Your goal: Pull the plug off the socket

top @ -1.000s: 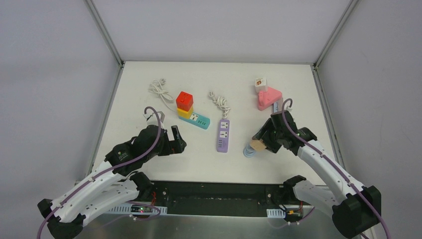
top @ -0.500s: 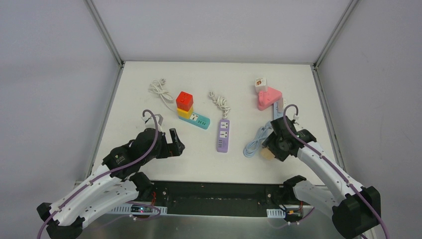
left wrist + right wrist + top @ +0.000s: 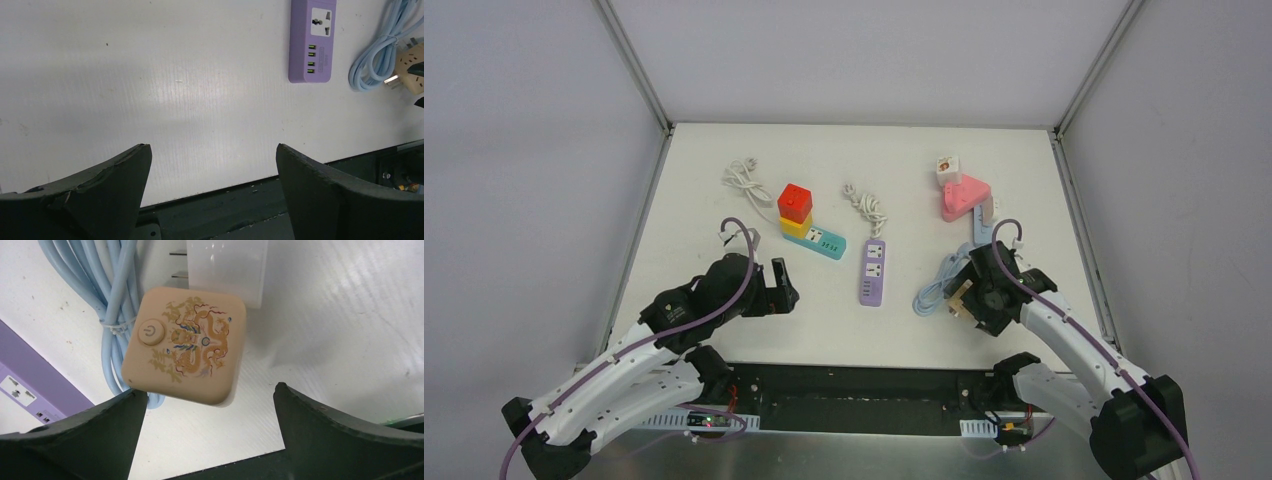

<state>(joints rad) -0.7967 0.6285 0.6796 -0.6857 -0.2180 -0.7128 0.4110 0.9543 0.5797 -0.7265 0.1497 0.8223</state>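
Note:
A tan cube socket with a dragon print and a power button lies on the table beside a light-blue cable. A white plug with bare prongs lies just beyond it, apart from it. My right gripper is open just short of the cube and holds nothing. In the top view the cube sits at my right gripper, near the table's front edge. My left gripper is open and empty over bare table, as its wrist view shows.
A purple power strip lies mid-table. A teal strip carries a yellow and a red cube. A pink socket with a white cube is at the back right. White coiled cables lie behind.
My right gripper carried the tan cube to the right and toward the front edge, then opened and let it go. More of the blue cable came into view. My left arm barely moved.

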